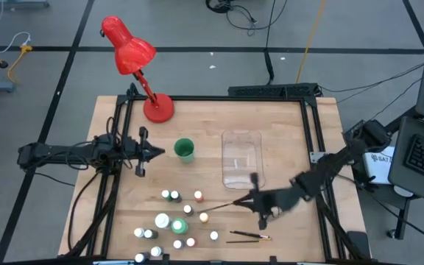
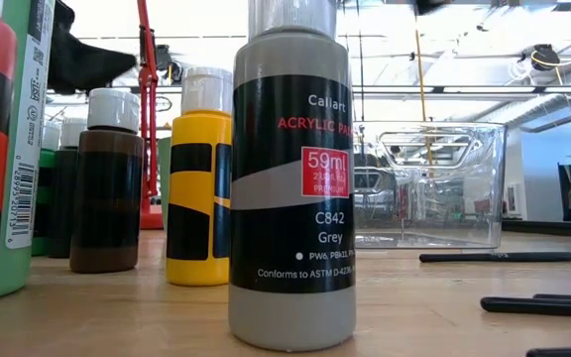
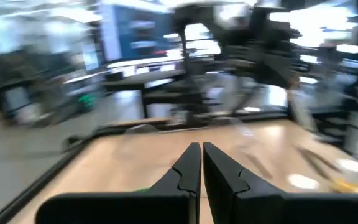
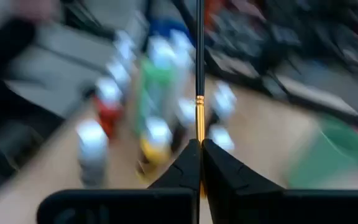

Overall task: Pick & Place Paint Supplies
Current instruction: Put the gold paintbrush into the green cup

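- Grey-labelled acrylic paint bottle [image 2: 290, 188] stands nearest the low camera, upright on the wooden bench [image 1: 285, 132], with a yellow bottle [image 2: 198, 183] and a brown one [image 2: 107, 183] behind it toward 10 o'clock.
- From above, the cluster of white-capped bottles [image 1: 175, 221] sits at about 7 o'clock on the bench, all upright.
- Two thin brushes [image 1: 247, 236] lie flat at 5 o'clock, just beside the cluster and apart from the arms.
- Right gripper [image 1: 250, 199] hovers near 5 o'clock of the bench centre, its fingers pressed together on a thin dark-handled brush [image 4: 199, 74] with an orange ferrule; the brush reaches out from the fingertips toward the bottles.
- Clear plastic bin [image 1: 241, 158] rests at the bench centre, just past the right gripper toward 12 o'clock.
- Green cup [image 1: 185, 150] stands beside the bin, toward 9 o'clock.
- Left gripper [image 1: 159, 152] moves at 9 o'clock, near the cup, fingers pressed together on nothing.
- Red desk lamp [image 1: 135, 62] stands at 11 o'clock, at the far edge.
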{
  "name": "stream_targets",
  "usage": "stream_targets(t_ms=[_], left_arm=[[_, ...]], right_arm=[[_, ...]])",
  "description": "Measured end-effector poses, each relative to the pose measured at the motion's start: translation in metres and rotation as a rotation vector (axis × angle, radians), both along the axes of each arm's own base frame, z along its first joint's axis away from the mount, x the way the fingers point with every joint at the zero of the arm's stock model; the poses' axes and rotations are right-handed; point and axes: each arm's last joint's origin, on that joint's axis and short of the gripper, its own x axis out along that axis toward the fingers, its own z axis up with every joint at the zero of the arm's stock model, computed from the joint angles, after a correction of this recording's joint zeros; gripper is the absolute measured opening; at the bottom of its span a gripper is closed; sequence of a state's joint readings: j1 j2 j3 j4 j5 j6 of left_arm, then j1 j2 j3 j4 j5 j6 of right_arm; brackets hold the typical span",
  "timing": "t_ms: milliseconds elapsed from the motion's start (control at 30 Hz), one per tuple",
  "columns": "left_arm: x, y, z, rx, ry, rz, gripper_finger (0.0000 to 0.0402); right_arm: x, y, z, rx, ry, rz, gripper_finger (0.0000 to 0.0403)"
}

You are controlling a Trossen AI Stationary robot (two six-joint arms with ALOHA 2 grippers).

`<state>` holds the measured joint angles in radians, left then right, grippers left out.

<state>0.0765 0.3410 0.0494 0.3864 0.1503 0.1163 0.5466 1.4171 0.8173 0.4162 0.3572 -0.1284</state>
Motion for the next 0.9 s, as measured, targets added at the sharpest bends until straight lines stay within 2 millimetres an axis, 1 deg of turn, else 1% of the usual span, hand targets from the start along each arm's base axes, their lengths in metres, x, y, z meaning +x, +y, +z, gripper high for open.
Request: stream_targets(t_ms=[67, 133, 167, 267, 400, 467, 567, 667, 733, 800, 900], left_arm=[[0.001, -0.003, 0.0, 0.052, -0.004, -0.12, 0.0021], [0.002, -0.006, -0.001, 0.093, -0.01, -0.206, 0.0021], [0.003, -0.006, 0.0, 0.108, -0.015, -0.222, 0.0021], [0.006, -0.007, -0.002, 0.114, 0.0, -0.216, 0.0021], [0.012, -0.008, -0.005, 0.109, 0.022, -0.15, 0.0021], [0.015, -0.01, -0.005, 0.066, 0.019, -0.139, 0.0021], [0.02, -0.013, -0.002, -0.053, -0.013, -0.137, 0.0021], [0.024, -0.016, -0.001, -0.106, -0.036, -0.11, 0.0021], [0.027, -0.02, -0.003, -0.083, -0.027, -0.121, 0.0021], [0.027, -0.025, -0.002, -0.034, -0.043, -0.193, 0.0021], [0.026, -0.034, 0.004, 0.032, -0.137, -0.274, 0.0021]], right_arm=[[0.011, -0.015, -0.003, 0.041, -0.072, 0.134, 0.0], [0.021, -0.029, -0.007, 0.062, -0.119, 0.209, 0.0], [0.026, -0.035, -0.008, 0.066, -0.143, 0.236, 0.0], [0.038, -0.052, -0.01, 0.057, -0.205, 0.269, 0.0], [0.056, -0.067, -0.016, 0.043, -0.215, 0.242, 0.0], [0.066, -0.072, -0.019, 0.04, -0.207, 0.222, 0.0], [0.083, -0.074, -0.023, 0.031, -0.188, 0.207, 0.0], [0.093, -0.072, -0.03, 0.001, -0.174, 0.208, 0.0], [0.095, -0.072, -0.035, -0.025, -0.173, 0.212, 0.0], [0.096, -0.072, -0.037, -0.034, -0.17, 0.213, 0.0], [0.097, -0.073, -0.04, -0.018, -0.165, 0.206, 0.0]])
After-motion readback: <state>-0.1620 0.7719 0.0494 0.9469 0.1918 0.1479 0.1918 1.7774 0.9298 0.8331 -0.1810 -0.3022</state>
